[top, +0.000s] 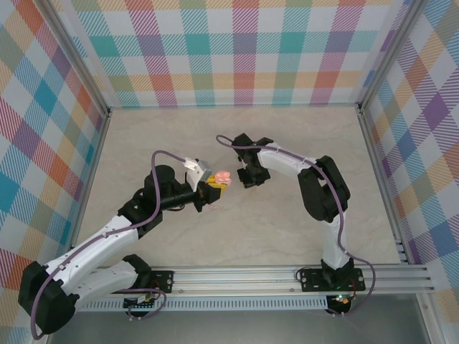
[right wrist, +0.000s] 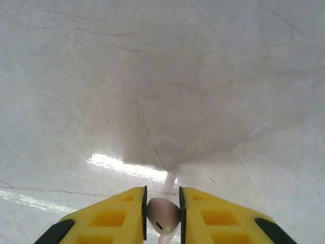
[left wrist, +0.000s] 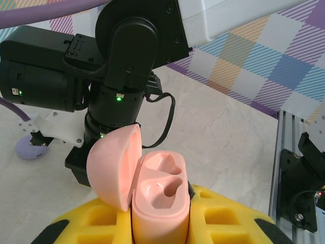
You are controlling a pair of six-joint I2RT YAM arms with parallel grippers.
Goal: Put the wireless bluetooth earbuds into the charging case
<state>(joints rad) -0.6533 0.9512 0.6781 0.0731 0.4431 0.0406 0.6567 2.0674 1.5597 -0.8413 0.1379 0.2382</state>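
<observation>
Since the open case (left wrist: 158, 190) must present its empty pockets upward, the left gripper (top: 215, 189) clamps it upright, lid tipped back; just right of the case, the right gripper (top: 251, 176) pinches a pale earbud (right wrist: 161, 213) over the table (right wrist: 152, 76).

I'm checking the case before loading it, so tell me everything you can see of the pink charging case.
The glossy pale pink plastic charging case has its lower body clamped between the left gripper's yellow jaws. Its rounded lid is hinged open to one side, and both moulded earbud wells are empty.
</observation>
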